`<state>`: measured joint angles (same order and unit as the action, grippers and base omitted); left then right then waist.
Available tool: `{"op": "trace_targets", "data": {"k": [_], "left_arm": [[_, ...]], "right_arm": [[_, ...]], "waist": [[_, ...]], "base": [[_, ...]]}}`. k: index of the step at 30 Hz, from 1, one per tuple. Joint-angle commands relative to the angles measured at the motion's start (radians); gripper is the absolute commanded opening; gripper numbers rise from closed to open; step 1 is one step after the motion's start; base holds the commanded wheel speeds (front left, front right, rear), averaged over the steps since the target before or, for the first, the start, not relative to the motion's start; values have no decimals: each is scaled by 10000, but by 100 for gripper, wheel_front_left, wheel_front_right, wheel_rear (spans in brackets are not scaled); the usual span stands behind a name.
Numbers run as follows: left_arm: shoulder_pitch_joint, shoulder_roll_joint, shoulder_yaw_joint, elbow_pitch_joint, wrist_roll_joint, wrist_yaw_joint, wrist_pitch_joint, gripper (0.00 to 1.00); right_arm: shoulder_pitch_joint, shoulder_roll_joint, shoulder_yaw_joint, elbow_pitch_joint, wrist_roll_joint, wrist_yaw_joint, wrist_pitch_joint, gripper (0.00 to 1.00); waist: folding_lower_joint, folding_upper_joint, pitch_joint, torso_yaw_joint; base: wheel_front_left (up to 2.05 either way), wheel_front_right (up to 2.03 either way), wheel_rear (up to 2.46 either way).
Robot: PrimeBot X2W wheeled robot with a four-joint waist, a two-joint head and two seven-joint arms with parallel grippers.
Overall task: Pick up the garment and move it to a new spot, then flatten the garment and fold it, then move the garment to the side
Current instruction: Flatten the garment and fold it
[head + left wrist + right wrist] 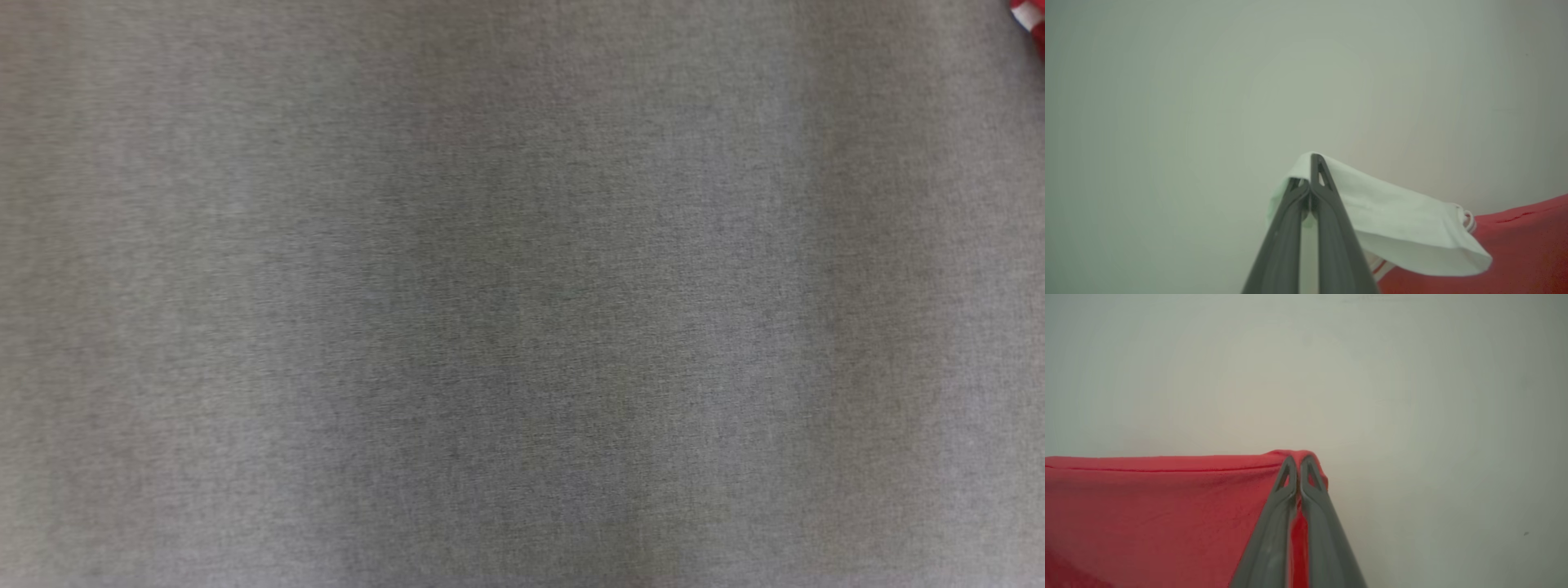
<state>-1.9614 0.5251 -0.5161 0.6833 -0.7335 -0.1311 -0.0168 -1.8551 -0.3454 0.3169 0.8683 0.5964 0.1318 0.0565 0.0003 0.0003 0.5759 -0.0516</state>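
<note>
Red garment (1147,506) edge is pinched in the right claw (1299,462); the garment's white part is clamped in the left claw (1306,175). Grey surface (522,294) is seen beside it.

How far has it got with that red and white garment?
Done: the pickup, it seems; the left claw is shut on a white part of the garment, the right claw on its red edge. In hand: holding it between them. Left: flattening on the grey surface, folding, moving aside.
</note>
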Motion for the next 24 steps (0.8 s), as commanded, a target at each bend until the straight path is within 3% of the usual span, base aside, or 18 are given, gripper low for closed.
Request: {"op": "trace_targets", "data": {"k": [1,7,11,18,24], "left_arm": [[-754,-121,-143,359,-30,21,-52,0],[-1691,-549,-914,1339,-131,21,-196,0],[-1758,-511,-1461,1603,-273,21,-422,0],[-1265,-242,-1627,1951,-910,24,-1019,0],[106,216,-1809,1623,-1224,24,-1784,0]], "right_arm": [[-448,-10,108,281,-164,-27,-68,0],[-1120,-52,300,1132,-214,-27,-356,0],[-1326,-23,468,1386,-87,-27,-509,0],[-739,-195,926,1254,310,-27,-739,0],[641,-844,1524,350,1126,-27,-1048,0]], "waist": [[-3,-3,198,-158],[-3,-3,483,-111],[-3,-3,684,-153],[-3,-3,865,-226],[-3,-3,463,-228]], "base": [[0,0,0],[0,0,0],[0,0,0],[0,0,0],[0,0,0]]}}
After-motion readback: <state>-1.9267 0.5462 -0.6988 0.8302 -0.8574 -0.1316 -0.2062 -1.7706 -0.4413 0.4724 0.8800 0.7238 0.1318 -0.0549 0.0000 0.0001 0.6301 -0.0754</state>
